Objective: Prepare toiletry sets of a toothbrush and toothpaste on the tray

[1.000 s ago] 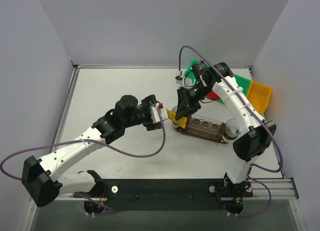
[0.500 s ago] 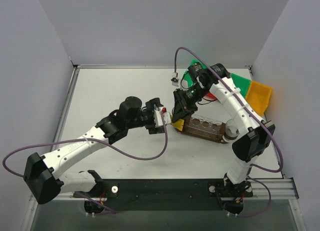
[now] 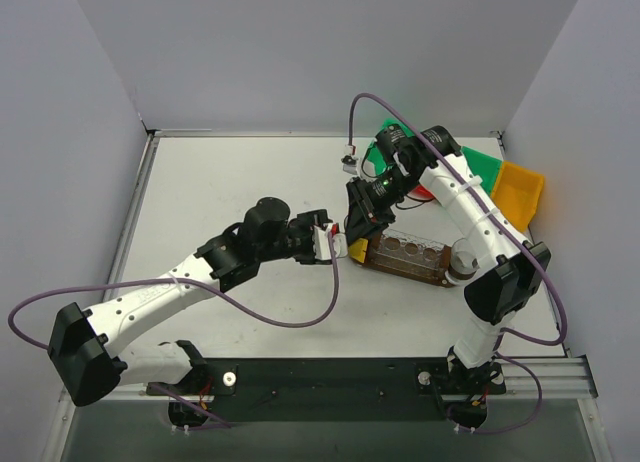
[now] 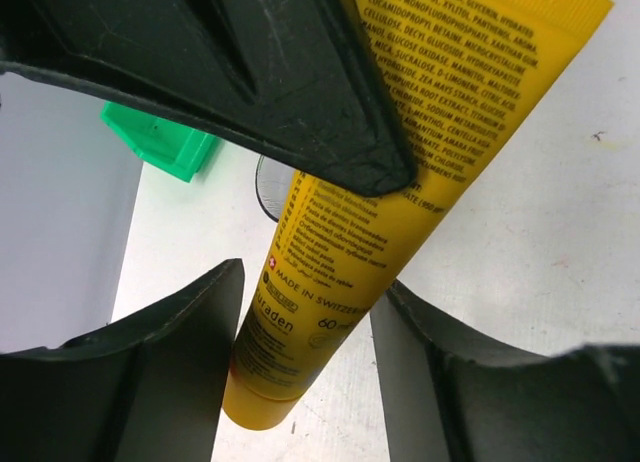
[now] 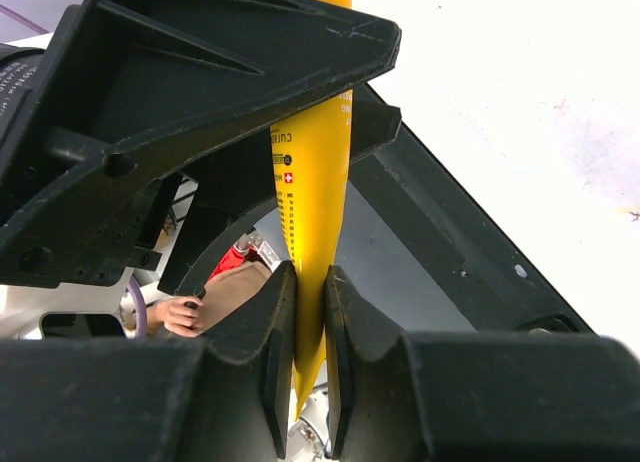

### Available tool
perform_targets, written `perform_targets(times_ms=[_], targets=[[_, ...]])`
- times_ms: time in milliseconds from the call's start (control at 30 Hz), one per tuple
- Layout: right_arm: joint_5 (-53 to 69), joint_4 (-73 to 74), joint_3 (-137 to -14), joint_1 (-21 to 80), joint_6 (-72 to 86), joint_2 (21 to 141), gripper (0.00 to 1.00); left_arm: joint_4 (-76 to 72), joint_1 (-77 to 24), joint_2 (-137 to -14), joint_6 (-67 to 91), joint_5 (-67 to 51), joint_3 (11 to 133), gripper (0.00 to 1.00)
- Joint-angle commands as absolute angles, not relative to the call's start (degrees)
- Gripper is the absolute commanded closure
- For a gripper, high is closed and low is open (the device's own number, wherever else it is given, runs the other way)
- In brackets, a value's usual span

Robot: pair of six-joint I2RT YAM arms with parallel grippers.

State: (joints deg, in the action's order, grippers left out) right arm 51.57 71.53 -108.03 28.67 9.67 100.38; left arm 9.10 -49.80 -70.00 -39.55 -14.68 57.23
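A yellow toothpaste tube (image 3: 357,249) hangs just left of the dark wooden tray (image 3: 400,267), where clear cups (image 3: 410,248) stand in a row. My right gripper (image 3: 360,222) is shut on the tube's flat crimped end (image 5: 312,182), pads pressed flat on it (image 5: 310,282). My left gripper (image 3: 335,244) stands open around the cap end (image 4: 300,342). Its left finger (image 4: 180,342) is against the tube, and a gap shows at the right finger (image 4: 420,362). No toothbrush is in view.
Another clear cup (image 3: 463,260) stands at the tray's right end, under the right arm. Green (image 3: 482,167), red (image 3: 425,192) and yellow (image 3: 520,190) bins sit at the back right. Grey walls close in the table on three sides.
My left gripper has moved right, up to the tube, and its jaws have narrowed around the cap end. The right gripper shifted slightly left with the tube, then held still.
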Motion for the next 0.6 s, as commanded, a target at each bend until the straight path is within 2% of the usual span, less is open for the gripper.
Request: perform_targets(times_ms=[0, 200, 233, 333, 400, 567], targets=[[55.0, 71.8, -111.2, 29.2, 10.3, 99.1, 1.0, 9.0, -50.9, -69.4, -40.2, -15.4, 57.7, 0.42], [51.2, 72.2, -114.0, 29.2, 11.1, 100.2, 1.0, 9.8, -51.0, -69.6, -41.0, -14.8, 58.2, 0.58], [50.6, 72.2, -114.7, 29.2, 11.4, 100.3, 1.0, 9.8, -51.1, -69.7, -41.0, -14.5, 58.2, 0.66], [47.8, 72.0, -115.0, 29.3, 12.0, 100.5, 1.0, 9.7, -51.1, -69.6, -40.5, -13.8, 58.0, 0.79], [46.4, 71.9, -115.5, 29.2, 12.1, 100.6, 0.99, 9.5, -51.1, -69.7, -39.3, -13.2, 57.9, 0.82], [40.4, 69.4, -116.8, 29.2, 13.5, 99.3, 0.79, 8.3, -51.0, -70.7, -35.0, -12.6, 59.1, 0.99]])
